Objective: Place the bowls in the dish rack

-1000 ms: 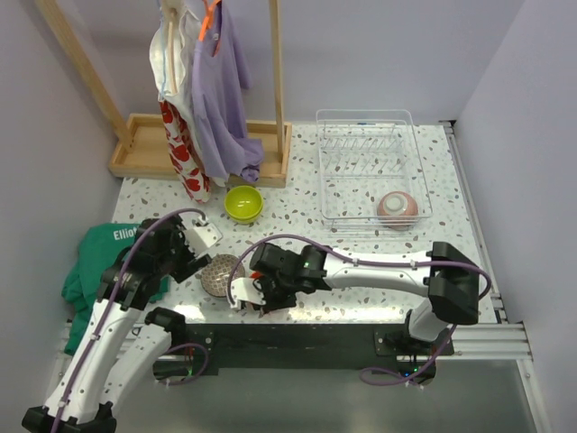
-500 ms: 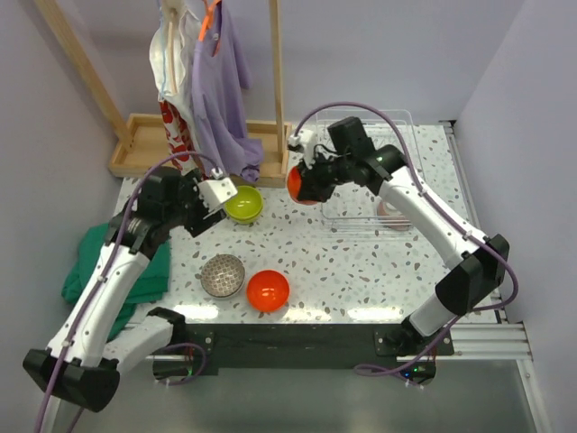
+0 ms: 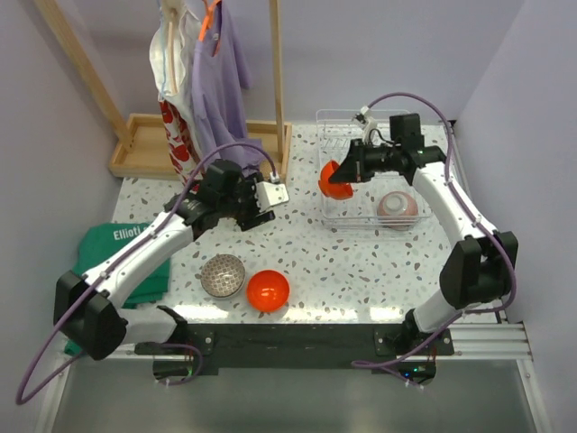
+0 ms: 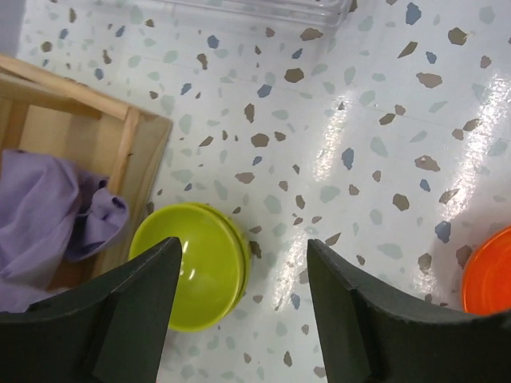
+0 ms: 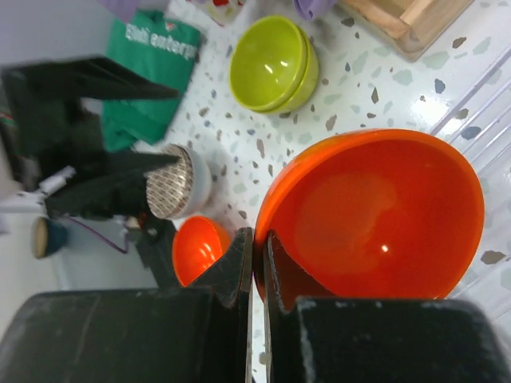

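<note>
Right wrist view: the right gripper point(image 5: 257, 239) clamps the glossy orange-red round bowl point(image 5: 375, 215) by its rim, on edge over the clear wire dish rack point(image 3: 335, 135) at the far right corner of the speckled table point(image 3: 297, 244), likely to slot in upright; the left gripper point(image 4: 239, 243) gapes wide above the lime green bowl point(image 4: 188, 275).

Left end effector point(image 4: 243, 259) spread wide; right end effector point(image 5: 258, 239) clamped.

The speckled table point(image 3: 361, 262) carries the dish rack point(image 3: 361, 144), wooden tray point(image 3: 144, 144), lime bowl point(image 4: 188, 267), grey bowl point(image 3: 223, 275) and orange bowl point(image 3: 268, 290).
</note>
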`<state>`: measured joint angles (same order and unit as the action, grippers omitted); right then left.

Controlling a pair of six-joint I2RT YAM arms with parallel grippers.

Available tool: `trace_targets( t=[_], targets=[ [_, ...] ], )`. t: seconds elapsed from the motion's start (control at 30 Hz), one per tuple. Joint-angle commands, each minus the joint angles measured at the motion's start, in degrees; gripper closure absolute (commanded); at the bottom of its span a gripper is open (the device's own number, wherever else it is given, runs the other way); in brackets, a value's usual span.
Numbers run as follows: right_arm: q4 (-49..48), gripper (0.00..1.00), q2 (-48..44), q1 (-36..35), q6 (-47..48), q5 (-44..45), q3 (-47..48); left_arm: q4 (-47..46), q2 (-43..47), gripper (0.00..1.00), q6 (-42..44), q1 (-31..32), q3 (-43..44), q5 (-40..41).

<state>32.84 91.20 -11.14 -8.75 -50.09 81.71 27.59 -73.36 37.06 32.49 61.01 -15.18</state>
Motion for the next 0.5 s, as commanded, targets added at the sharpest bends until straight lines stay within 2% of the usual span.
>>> trace_targets(
  t=[0.0, 0.1, 0.13, 0.23, 0.47],
  targets=[
    [-14.0, 1.0, 4.0, 4.5, -13.7, -17.3, -1.6, -6.8, -6.6, 0.31, -3.5, 2.2, 4.5, -0.4],
    [-20.9, 1.0, 7.0, 6.9, -18.6, -21.6, -3.4, -6.9, -12.0, 0.3, -3.9, 3.2, 8.3, 3.4],
    [-30.0, 1.0, 7.9, 7.3, -25.0, -22.5, -4.8, -6.2, -13.1, 0.3, -4.0, 3.3, 9.9, 4.5],
    [-38.4, 1.0, 9.8, 8.8, -30.7, -21.7, -8.5, -6.1, -15.2, 0.29, -2.1, 3.3, 12.7, 5.3],
    [-48.1, 1.0, 13.7, 9.8, -36.8, -19.5, -11.0, -7.8, -15.5, 0.29, -3.3, 3.2, 12.8, 3.8]
  ],
)
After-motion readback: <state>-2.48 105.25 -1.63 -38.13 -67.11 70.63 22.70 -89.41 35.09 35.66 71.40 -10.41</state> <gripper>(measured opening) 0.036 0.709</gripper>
